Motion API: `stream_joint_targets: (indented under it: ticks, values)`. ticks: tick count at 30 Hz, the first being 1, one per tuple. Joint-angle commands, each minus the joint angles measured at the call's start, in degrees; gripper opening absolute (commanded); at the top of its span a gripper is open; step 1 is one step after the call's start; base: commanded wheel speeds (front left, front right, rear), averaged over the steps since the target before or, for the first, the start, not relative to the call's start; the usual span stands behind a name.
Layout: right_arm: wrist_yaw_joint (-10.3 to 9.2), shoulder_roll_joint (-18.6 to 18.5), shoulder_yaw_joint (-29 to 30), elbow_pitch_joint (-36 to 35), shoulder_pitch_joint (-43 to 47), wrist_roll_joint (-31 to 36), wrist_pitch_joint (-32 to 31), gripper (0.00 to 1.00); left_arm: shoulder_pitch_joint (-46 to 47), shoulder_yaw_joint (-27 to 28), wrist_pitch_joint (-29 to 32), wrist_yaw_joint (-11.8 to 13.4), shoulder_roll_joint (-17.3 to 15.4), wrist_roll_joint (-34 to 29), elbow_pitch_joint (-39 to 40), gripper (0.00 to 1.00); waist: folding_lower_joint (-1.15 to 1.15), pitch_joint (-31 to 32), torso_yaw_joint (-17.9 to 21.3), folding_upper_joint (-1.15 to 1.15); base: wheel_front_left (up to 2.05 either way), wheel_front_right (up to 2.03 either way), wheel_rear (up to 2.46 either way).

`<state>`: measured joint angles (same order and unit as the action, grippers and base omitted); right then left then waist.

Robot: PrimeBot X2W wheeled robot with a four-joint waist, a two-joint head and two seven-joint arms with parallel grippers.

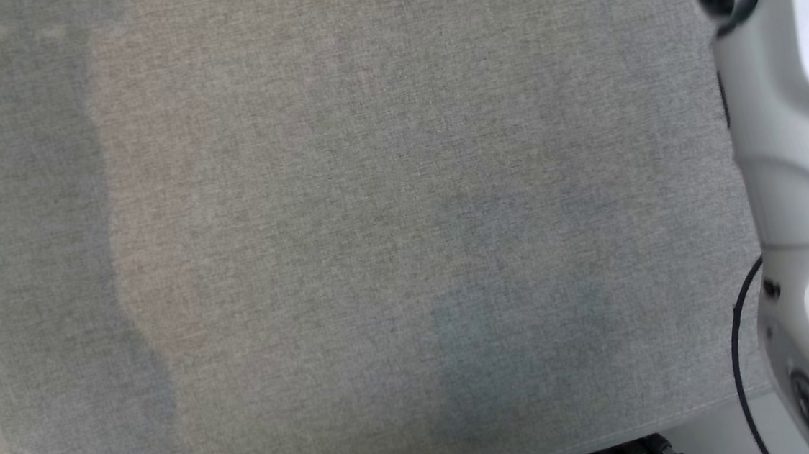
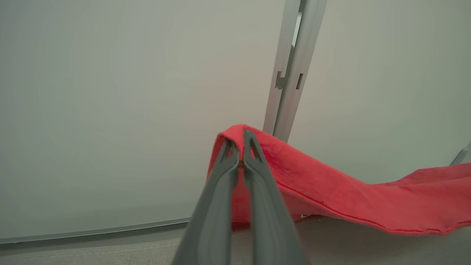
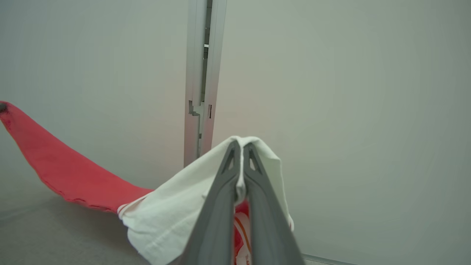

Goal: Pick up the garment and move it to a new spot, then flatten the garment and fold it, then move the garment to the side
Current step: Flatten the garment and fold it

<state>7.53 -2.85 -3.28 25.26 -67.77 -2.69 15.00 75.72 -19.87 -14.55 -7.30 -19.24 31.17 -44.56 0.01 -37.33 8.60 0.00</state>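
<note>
The garment [image 2: 331,191] is red with a white part [image 3: 184,198]. In the left wrist view my left gripper [image 2: 241,141] is shut on a red edge of it, and the cloth sags away to the right above the grey surface. In the right wrist view my right gripper [image 3: 241,145] is shut on the white part, which drapes over the fingertips; the red cloth [image 3: 62,173] stretches off to the left. Both ends hang lifted, with the middle drooping low. The head view looks down at the grey fabric tabletop [image 1: 377,243], with pale arm housings at both side edges.
A pale wall with a vertical metal post [image 2: 294,70] stands behind the table; the same post [image 3: 200,81] appears in the right wrist view. A black cable [image 1: 742,345] runs beside the right arm housing [image 1: 796,153]. The table's front edge shows at the lower right.
</note>
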Motion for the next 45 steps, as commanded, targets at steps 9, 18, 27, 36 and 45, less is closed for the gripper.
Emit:
stream_joint_targets:
  ticks: [9, 18, 27, 36, 45]
  values:
    - [-0.09, -1.0, 0.8, -12.3, 20.7, -6.8, 0.2, 0.00, -18.8, 2.1, -0.6, -0.3, -1.1, 7.8, 12.9, 0.00, -0.01, 6.0, -1.5, 0.00, 0.00, 0.00, 0.00]
    - [-0.09, -1.1, 3.8, -24.6, 41.7, -10.2, -2.0, 0.00, -41.5, 6.7, -0.6, -0.3, 1.2, 6.3, 25.9, 0.00, -0.01, 15.4, -2.9, 0.00, 0.00, 0.00, 0.00]
    - [-0.09, -0.3, 6.1, -36.4, 61.5, -10.6, -8.2, 0.00, -61.6, 9.2, -0.6, 0.0, 3.2, 6.1, 34.8, 0.00, -0.01, 25.1, -3.1, 0.00, 0.00, 0.00, 0.00]
    - [-0.09, -0.1, 8.4, -41.3, 73.4, -14.0, -12.3, 0.00, -76.5, 9.1, 0.3, 2.8, 4.5, 6.9, 43.7, 0.00, -0.01, 29.5, -3.3, 0.00, 0.00, 0.00, 0.00]
    - [-0.09, -0.1, 6.0, -34.0, 71.7, -14.3, -13.3, 0.00, -77.1, 6.8, 2.1, 2.9, 5.8, 7.9, 40.8, 0.00, -0.01, 28.3, -3.9, 0.00, 0.00, 0.00, 0.00]
